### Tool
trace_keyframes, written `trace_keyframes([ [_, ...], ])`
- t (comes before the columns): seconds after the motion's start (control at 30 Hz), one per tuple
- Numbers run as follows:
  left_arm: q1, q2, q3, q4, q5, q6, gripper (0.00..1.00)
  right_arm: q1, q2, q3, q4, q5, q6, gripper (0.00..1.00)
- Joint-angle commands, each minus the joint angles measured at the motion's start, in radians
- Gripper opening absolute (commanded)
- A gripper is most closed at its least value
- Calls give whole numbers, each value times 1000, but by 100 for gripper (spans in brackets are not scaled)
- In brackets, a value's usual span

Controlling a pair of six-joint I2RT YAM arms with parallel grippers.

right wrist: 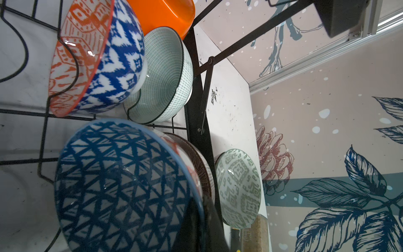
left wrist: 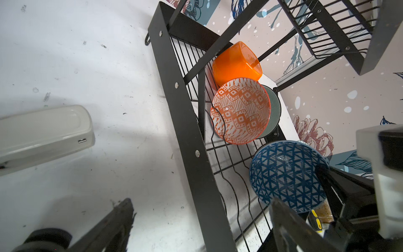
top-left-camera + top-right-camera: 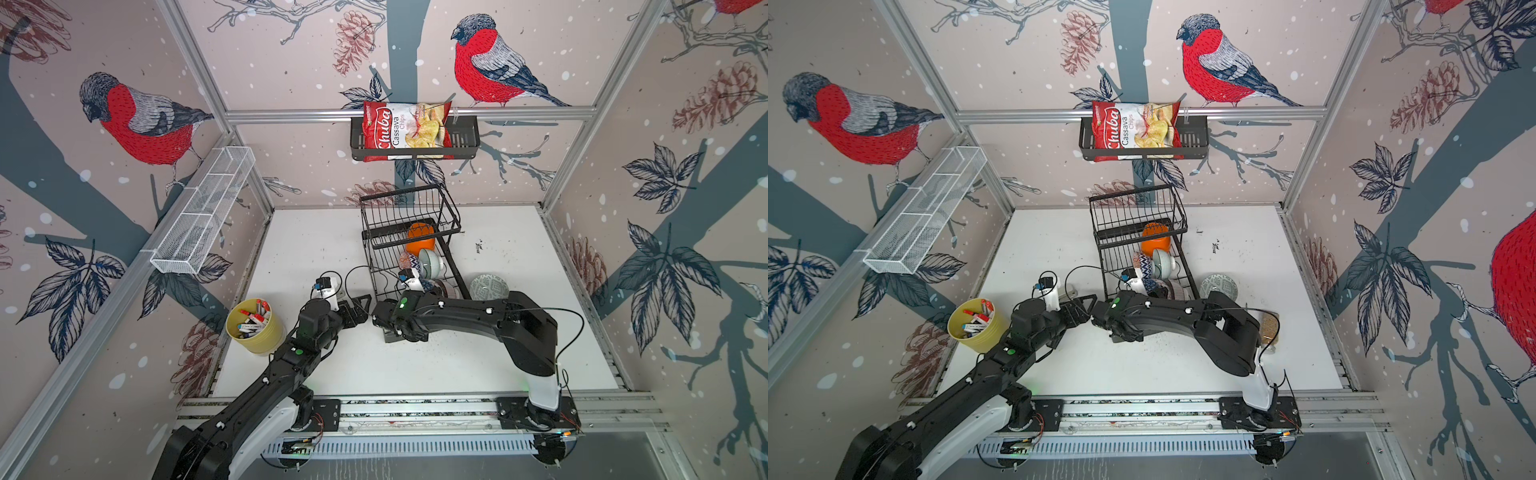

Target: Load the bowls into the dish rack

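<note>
A scuffed white tabletop (image 3: 415, 374) is enclosed by walls papered with bullfinches and pine cones. The right gripper (image 2: 327, 179) is clamped on the rim of the blue triangle-patterned bowl (image 1: 122, 187), which is held on edge over the near end of the dish rack (image 2: 189, 139), at the centre of both top views. The left gripper (image 2: 201, 201) is spread wide and empty, just left of the rack.

Behind the held bowl a brown-striped bowl (image 1: 199, 159) is seen. Further up the frame are a red-patterned bowl (image 2: 239, 111), a mint bowl (image 1: 165, 74) and the orange bowl (image 2: 235, 61). 1 grey-green bowl (image 3: 489, 286) sits on the table, just right of the rack.

The step is judged best done if the rim is lowered into a dip of the wavy wires and leaned against the striped bowl before release, with no neighbour nudged.

On the chip bag (image 3: 405, 131) at upper centre, "Chuba Cassava Chips" can be read.
</note>
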Motion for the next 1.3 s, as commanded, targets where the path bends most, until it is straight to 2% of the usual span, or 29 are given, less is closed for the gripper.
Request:
trace_keyframes([
  [0.0,5,2,10,23,-14,20,96,-7,13,8,-6,71,22,0],
  [0.4,20,38,33,45,-6,40,96,-11,74,26,5,108,7,0],
  [0.67,26,49,38,53,10,41,96,23,128,27,19,108,-6,0],
  [1.27,33,16,15,55,18,40,96,68,178,37,132,-10,-75,0],
])
